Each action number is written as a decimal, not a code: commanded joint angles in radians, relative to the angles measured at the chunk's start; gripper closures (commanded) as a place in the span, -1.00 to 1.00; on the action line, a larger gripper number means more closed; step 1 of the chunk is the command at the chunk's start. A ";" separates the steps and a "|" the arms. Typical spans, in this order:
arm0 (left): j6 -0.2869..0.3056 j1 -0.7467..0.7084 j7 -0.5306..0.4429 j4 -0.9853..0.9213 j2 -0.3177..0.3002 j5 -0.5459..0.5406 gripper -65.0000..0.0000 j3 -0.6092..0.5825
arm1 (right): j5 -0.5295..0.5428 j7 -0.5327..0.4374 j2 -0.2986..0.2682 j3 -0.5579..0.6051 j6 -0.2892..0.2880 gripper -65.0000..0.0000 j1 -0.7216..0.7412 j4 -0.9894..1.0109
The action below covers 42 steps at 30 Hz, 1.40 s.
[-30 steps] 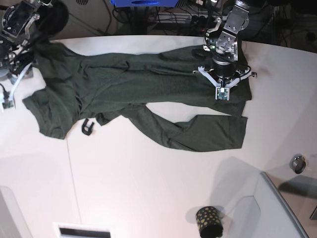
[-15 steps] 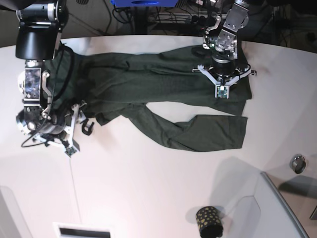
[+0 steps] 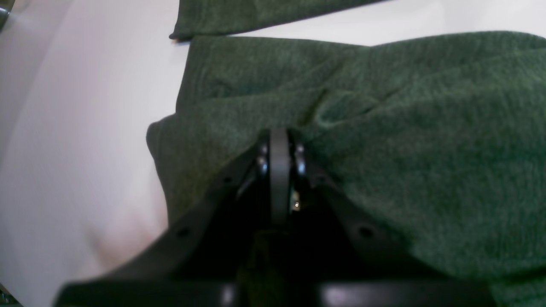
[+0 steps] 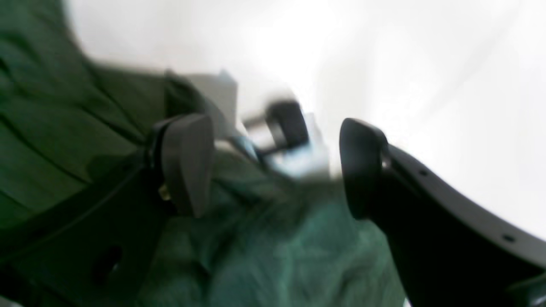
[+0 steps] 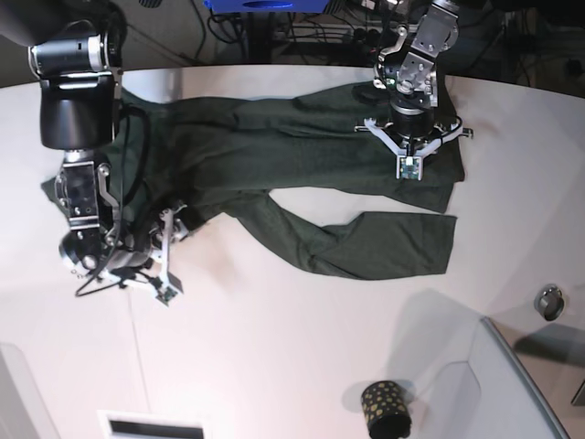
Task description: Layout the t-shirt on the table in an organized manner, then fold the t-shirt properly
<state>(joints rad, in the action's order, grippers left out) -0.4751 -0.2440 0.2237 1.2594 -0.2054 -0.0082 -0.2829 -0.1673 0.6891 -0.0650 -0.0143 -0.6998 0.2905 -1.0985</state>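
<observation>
A dark green t-shirt (image 5: pixel 274 174) is spread, still crumpled, across the far half of the white table (image 5: pixel 302 347). Its far right edge is pinched in the closed jaws of the left gripper (image 3: pixel 279 145), probably as an anchor for straightening. The right gripper (image 4: pixel 273 170) is held over the bunched left end, jaws wide apart and holding nothing, cloth lying between them. Bare table is left nearer the camera; a black dotted cup (image 5: pixel 386 409) stands well apart.

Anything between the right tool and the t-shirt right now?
Nothing visible. The right tool is open directly over the t-shirt, green fabric bunched between its fingers. A small black clip-like object lies on the white table just beyond them, beside the cloth.
</observation>
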 commanded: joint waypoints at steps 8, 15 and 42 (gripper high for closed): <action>0.019 -0.010 0.056 -0.007 -0.002 -0.036 1.00 -0.002 | -0.001 -0.053 -0.017 0.000 0.002 -0.29 0.077 0.100; 0.019 -0.010 0.056 -0.007 -0.002 -0.036 1.00 0.000 | -0.002 -0.053 -0.035 0.003 0.002 -0.02 0.106 0.140; 0.019 -0.002 0.059 -0.010 -0.004 -0.036 1.00 0.000 | -0.071 0.040 -0.009 0.001 0.002 0.87 0.095 -0.010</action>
<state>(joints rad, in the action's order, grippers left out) -0.4751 -0.2386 0.2237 1.2545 -0.2058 -0.0082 -0.2821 -0.2367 0.7372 -0.0639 -0.0120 -0.7033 0.3561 -1.0870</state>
